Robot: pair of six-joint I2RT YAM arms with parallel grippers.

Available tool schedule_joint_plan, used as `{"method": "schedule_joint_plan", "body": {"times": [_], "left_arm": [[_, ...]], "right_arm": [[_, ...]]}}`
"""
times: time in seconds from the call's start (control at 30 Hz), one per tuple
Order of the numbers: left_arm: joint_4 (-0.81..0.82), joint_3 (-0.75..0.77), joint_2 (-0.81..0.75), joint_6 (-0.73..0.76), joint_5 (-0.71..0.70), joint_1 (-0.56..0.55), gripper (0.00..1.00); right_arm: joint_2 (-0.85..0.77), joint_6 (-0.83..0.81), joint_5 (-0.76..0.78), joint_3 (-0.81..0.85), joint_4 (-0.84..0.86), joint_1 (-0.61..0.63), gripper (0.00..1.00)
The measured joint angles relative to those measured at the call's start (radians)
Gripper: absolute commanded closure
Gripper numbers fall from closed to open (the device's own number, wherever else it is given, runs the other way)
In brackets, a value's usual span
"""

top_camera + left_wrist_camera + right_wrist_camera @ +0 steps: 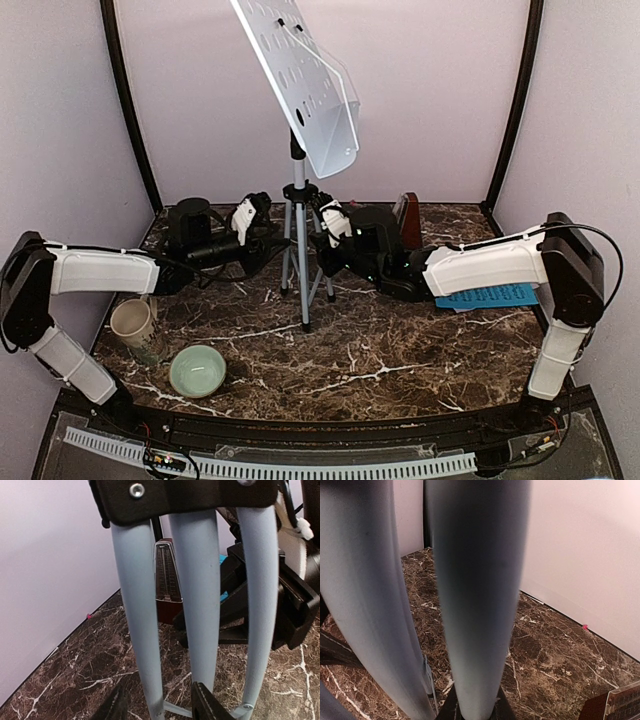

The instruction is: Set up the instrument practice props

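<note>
Silver music stand [297,165] stood upright centrally, white tray [305,85] tilted. Dark-red metronome [408,215] stood to its right; blue page [495,296] lay farther right.

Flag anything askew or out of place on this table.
The music stand's white desk slants steeply sideways and holds no pages; the blue page lies flat on the table, partly hidden by the right arm.

**Lilac walls around a dark marble bench**

The bench [400,370] has a dark brown, marble-patterned top veined in white, and soft light gives it a faint sheen. A plain pale lilac back wall [420,100] rises from its far edge. Side walls [50,120] of the same colour close off the left and right edges. Black posts [128,110] climb from both far corners. A white slotted strip [300,466] runs along the near edge. A tiny pink speck [88,615] sits where wall meets bench.
</note>
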Motion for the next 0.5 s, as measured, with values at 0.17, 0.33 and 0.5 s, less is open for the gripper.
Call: {"method": "schedule_joint_plan", "body": {"times": [0.17,0.33,0.5], "left_arm": [[0.035,0.052,0.074,-0.006,-0.052,-0.018,0.60],[0.036,0.095,0.119,-0.005,-0.081,-0.020,0.74],[0.024,0.096,0.119,0.005,-0.094,-0.028,0.93]], "right_arm": [[0.000,0.000,0.000,0.000,0.000,0.000,1.00],[0.000,0.000,0.000,0.000,0.000,0.000,1.00],[0.000,0.000,0.004,0.000,0.000,0.000,1.00]]}}
